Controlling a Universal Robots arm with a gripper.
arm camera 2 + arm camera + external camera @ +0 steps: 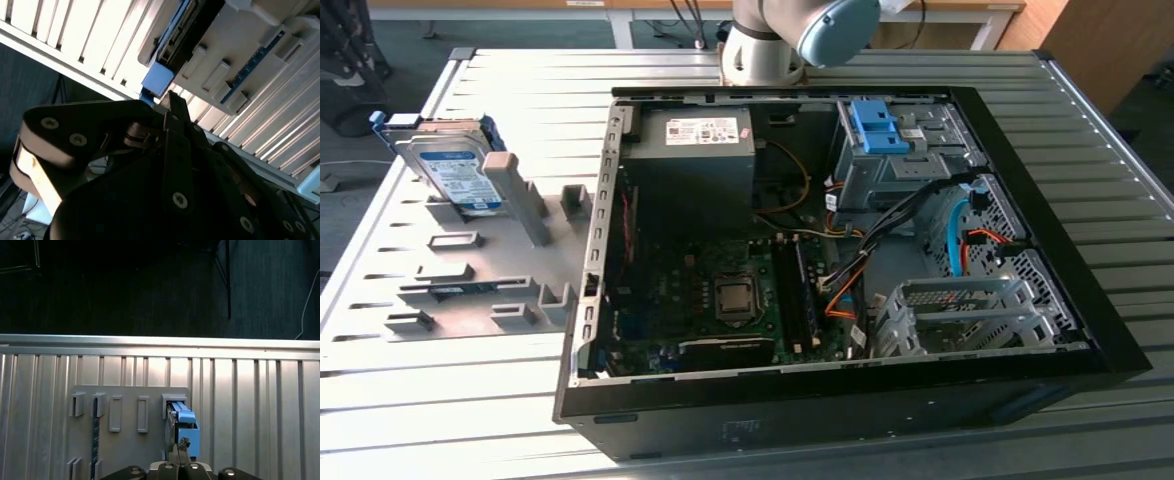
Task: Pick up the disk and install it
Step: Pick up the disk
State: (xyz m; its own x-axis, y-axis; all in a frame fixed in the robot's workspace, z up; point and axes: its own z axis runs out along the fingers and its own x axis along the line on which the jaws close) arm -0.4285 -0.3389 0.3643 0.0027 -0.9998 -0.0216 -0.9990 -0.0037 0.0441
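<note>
The disk (454, 170) stands on edge in a slot of the grey rack (480, 262) on the exterior view's left; its white-and-blue label faces out and a blue bracket runs around its edges. In the first wrist view the disk (183, 426) shows edge-on in the rack (130, 440). My gripper (181, 444) hangs over that edge with its fingers together and nothing between them. In the second wrist view the fingertips (172, 100) point at the blue bracket of the disk (159, 80) without touching it.
An open computer case (1101, 330) lies on the slatted metal table (1121, 200), with a motherboard, cables and a large grey box (700, 160) inside. A blue latch (874, 125) sits on the drive cage at the back. My arm (781, 40) rises behind the case.
</note>
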